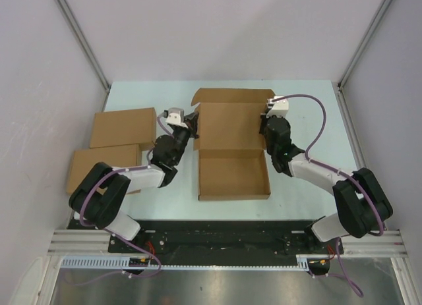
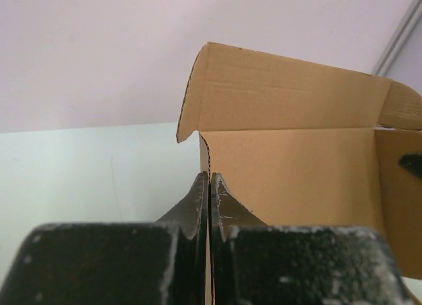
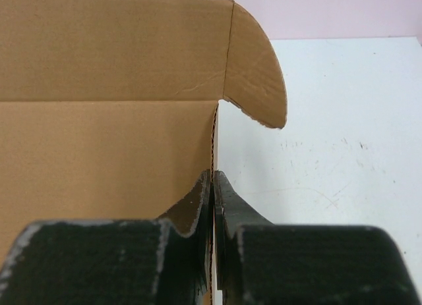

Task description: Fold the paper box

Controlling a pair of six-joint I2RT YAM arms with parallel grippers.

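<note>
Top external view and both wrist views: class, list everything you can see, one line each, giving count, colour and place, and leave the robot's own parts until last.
paper box: one, brown, middle of the table, lid raised at the far side
flat boxes: two, brown, left part of the table
table: one, pale blue-green, beneath everything
cables: two, purple, one along each arm
left arm, right arm: two, black and white, either side of the paper box
left end effector: one, black, shut on the lid's left edge
right end effector: one, black, shut on the lid's right edge
</note>
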